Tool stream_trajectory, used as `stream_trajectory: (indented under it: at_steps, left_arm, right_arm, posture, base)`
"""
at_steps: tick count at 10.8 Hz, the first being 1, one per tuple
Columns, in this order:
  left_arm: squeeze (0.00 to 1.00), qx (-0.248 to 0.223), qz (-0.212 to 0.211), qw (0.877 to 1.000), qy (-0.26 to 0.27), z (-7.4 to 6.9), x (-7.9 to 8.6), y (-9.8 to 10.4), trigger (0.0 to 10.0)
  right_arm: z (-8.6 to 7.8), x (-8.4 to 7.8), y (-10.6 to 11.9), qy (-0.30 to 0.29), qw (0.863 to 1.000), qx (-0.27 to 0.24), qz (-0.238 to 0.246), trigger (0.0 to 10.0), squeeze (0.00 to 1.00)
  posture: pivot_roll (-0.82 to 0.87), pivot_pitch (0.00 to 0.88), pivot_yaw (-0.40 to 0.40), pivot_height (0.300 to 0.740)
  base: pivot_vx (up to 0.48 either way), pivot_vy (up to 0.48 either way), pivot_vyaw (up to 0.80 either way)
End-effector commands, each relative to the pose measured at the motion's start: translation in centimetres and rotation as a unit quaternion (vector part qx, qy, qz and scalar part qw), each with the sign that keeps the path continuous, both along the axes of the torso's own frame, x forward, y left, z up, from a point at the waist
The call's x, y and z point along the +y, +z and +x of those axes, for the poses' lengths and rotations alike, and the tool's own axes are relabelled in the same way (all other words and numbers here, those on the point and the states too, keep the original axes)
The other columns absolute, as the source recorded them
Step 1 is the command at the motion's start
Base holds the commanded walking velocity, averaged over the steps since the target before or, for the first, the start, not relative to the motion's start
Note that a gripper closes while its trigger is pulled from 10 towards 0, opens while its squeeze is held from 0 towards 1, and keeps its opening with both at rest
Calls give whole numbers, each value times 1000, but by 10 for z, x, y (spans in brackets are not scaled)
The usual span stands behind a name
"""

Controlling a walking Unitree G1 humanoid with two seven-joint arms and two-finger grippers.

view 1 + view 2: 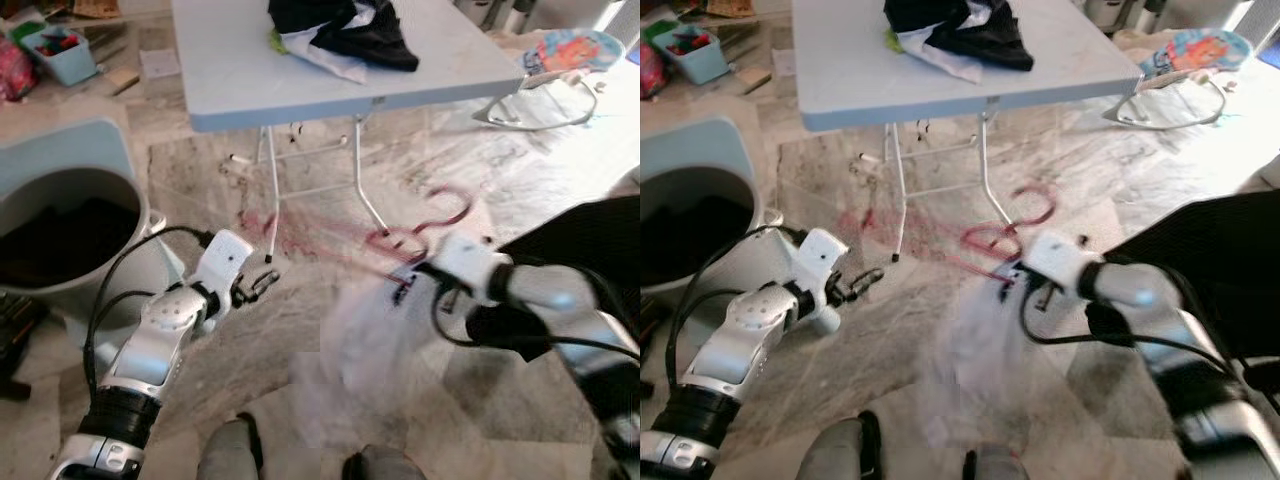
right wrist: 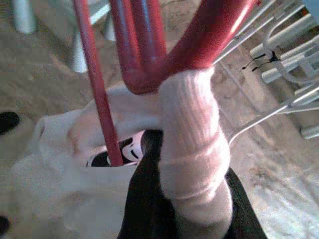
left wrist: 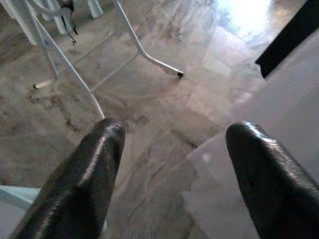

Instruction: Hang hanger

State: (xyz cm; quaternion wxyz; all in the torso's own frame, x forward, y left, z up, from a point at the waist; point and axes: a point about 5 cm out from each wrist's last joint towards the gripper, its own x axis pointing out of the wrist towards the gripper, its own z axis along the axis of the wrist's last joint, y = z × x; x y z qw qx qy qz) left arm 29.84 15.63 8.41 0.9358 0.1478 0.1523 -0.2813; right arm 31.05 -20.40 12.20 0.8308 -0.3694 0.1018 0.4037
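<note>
while the right gripper [image 1: 432, 262] has its fingers clenched on the red hanger [image 1: 425, 225] and its white garment [image 1: 365, 345] above the floor, the left gripper [image 1: 262, 284] waits, fingers spread. best keep the hook upright and the cloth clear of the worktop [image 1: 230, 70] legs.

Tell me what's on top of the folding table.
On the light blue table lies a heap of dark clothes with white fabric and a bit of green at its edge. Whatever lies beneath the heap is covered.
</note>
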Motion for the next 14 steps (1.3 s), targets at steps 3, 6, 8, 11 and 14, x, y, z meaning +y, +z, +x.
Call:
stream_trajectory:
  at_steps: [3,6,8,11,14]
  left_arm:
    - [1000,11,-8,984,-176,-32,-37,11,10000]
    - [1000,10,-9,963,-267,-50,-49,35,10000]
    - [1000,-16,48,944,-326,-46,-39,59,10000]
    - [0,-34,77,956,-282,-25,-29,55,10000]
    - [0,-116,140,948,-260,-4,-17,62,10000]
  right_arm:
    - [13,8,0,22,999,-32,-38,10000,0]
    - [19,16,-10,40,995,-56,-77,10000,0]
    - [19,19,-19,41,993,-58,-94,10000,0]
    - [15,37,-30,65,993,-60,-82,10000,0]
    - [11,26,-31,86,990,-47,-102,10000,0]
  posture:
    - [-65,110,-44,740]
    - [-51,103,-53,740]
    - [-60,100,-50,740]
    - [-60,99,-51,740]
    - [-67,96,-50,740]
  base:
    - [0,0,0]
    - [0,0,0]
    - [0,0,0]
    - [0,0,0]
    - [0,0,0]
